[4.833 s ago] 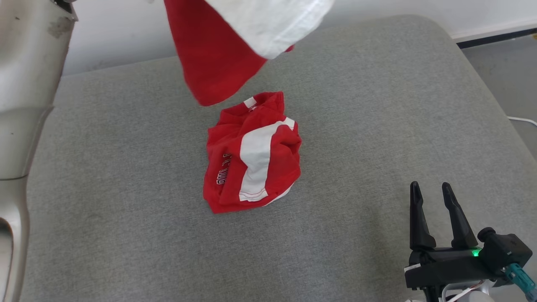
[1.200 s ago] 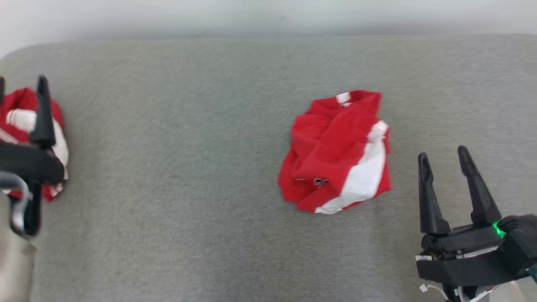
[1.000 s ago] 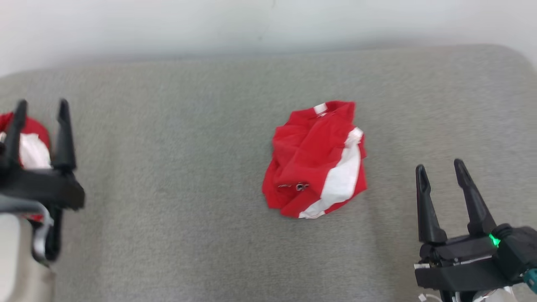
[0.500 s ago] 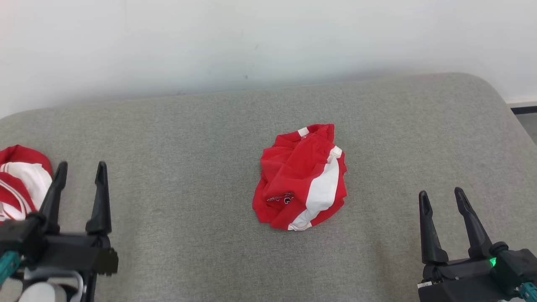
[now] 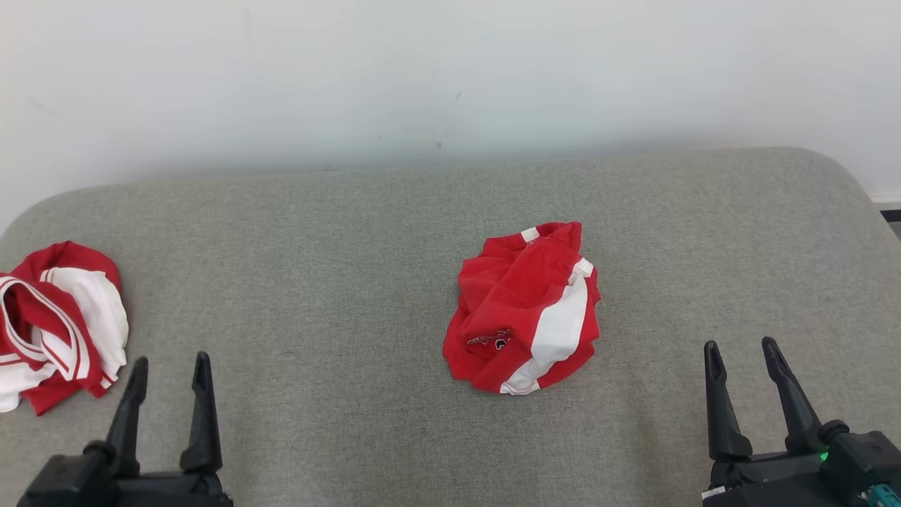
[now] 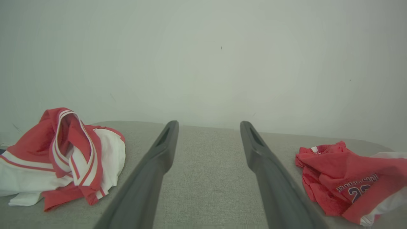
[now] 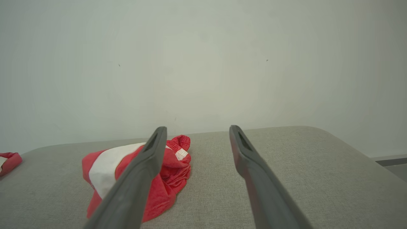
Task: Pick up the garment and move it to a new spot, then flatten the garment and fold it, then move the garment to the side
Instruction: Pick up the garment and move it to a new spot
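Head view: left gripper low at the near left, right gripper low at the near right. Both sets of fingers point away toward the white wall. Both stand with fingers spread apart, nothing between them, hovering over the grey cushion.

Crumpled red garment with a broad white stripe lies bunched on the cushion. It sits ahead of the right gripper and off to its inner side, well apart from the fingertips. From the left gripper it lies far across, forward and to the right. No finger touches it.

Left wrist view: the left gripper is open over bare cushion. The red garment is right of the right-hand finger, dark lettering showing on a fold. A red-and-white striped pile is heaped left of the left-hand finger, near but not touching.

Right wrist view: the right gripper is open. The red garment lies beyond and left of it, partly hidden behind the left-hand finger. A sliver of the striped pile shows at the far left edge.
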Available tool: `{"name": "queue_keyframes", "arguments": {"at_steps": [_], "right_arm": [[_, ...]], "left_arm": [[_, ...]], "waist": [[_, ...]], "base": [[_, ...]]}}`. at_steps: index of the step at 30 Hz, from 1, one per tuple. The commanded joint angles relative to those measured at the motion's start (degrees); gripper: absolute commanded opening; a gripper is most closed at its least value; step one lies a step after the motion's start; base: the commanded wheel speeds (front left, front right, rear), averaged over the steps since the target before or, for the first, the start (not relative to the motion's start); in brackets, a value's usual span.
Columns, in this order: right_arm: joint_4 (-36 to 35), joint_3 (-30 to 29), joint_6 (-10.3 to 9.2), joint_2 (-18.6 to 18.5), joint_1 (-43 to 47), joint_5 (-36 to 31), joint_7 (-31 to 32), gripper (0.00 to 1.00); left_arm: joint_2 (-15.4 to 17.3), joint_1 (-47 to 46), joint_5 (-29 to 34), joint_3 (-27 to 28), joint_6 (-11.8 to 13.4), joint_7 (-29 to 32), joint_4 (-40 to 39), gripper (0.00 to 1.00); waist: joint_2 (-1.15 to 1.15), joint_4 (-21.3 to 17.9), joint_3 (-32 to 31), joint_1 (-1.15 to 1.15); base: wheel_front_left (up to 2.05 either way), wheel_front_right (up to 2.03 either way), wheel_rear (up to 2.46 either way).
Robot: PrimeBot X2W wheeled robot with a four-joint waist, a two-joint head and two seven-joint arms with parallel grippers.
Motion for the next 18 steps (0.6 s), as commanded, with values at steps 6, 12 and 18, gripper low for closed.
{"name": "queue_keyframes", "arguments": {"at_steps": [6, 12, 18], "right_arm": [[0.88, 0.02, -0.13, -0.22, 0.88, 0.83, -0.27, 1.00], [1.75, 0.17, -0.13, -0.31, 1.03, 1.05, -0.28, 1.00], [3.01, 1.48, -0.13, -0.13, 0.97, 1.54, -0.28, 1.00]], "left_arm": [[-1.73, 3.91, 2.33, 0.40, -0.66, -0.06, -1.92, 1.00], [-2.86, 5.36, 2.86, -0.52, -0.88, -0.05, -1.94, 1.00], [-3.35, 5.18, 2.93, -0.43, -1.13, -0.05, -1.56, 1.00]], "waist": [[0.01, 0.61, -0.02, 0.01], [0.01, 1.09, 0.12, 0.01], [0.01, 1.27, 0.09, 0.01]], "base": [[0.00, 0.00, 0.00], [0.00, 0.00, 0.00], [0.00, 0.00, 0.00]]}}
